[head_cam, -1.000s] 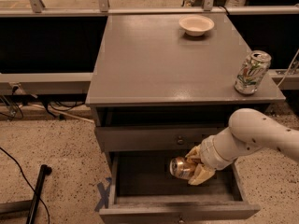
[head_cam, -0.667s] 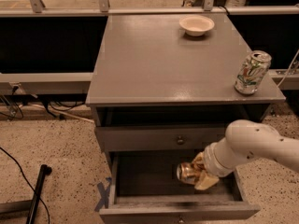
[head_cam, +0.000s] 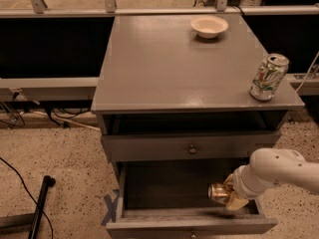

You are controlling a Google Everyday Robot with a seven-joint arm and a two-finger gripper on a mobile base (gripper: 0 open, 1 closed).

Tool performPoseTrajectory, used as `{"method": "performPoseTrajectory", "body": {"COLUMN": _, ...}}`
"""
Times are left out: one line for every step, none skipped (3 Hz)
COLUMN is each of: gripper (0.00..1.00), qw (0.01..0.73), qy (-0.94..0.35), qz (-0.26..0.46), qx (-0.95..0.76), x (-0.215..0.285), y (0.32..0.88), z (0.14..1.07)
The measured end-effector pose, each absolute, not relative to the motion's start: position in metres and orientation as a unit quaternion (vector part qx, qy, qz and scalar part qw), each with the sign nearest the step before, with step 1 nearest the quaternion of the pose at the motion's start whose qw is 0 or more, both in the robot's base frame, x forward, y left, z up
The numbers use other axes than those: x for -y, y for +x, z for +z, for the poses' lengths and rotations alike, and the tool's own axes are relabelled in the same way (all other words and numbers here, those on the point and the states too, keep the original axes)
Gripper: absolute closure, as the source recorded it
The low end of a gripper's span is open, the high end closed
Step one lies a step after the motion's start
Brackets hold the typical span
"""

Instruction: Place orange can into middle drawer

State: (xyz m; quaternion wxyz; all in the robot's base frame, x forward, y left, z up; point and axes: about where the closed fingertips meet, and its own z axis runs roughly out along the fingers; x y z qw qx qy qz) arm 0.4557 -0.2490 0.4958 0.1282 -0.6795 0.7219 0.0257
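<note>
The orange can (head_cam: 218, 192) lies on its side, silver end facing left, held in my gripper (head_cam: 230, 195) inside the open middle drawer (head_cam: 164, 188), low over the right part of its dark floor. My white arm (head_cam: 276, 172) reaches in from the right. The gripper's pale yellowish fingers (head_cam: 236, 202) are shut around the can's body. The drawer is pulled out from the grey cabinet, and its front panel (head_cam: 192, 228) with a small knob runs along the bottom edge of the view.
The other grey knobbed drawer front (head_cam: 192, 147) is closed above it. On the cabinet top (head_cam: 174, 63) stand a white-and-green can (head_cam: 268, 77) at the right edge and a white bowl (head_cam: 209, 26) at the back. A black pole (head_cam: 40, 203) and cables lie on the speckled floor at left.
My gripper with the orange can has moved right and lower, deeper into the drawer's right side.
</note>
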Motion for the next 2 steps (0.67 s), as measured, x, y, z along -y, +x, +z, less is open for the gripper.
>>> {"method": "performPoseTrajectory", "body": {"gripper": 1.0, "qw": 0.127, "qy": -0.69, "qz": 0.045, "qx": -0.711, "x": 0.261, "y": 0.491, "z": 0.457}}
{"method": "performPoseTrajectory", "body": {"gripper": 1.0, "qw": 0.136, "qy": -0.694, "qz": 0.049, "qx": -0.705, "x": 0.269, "y": 0.54, "z": 0.432}}
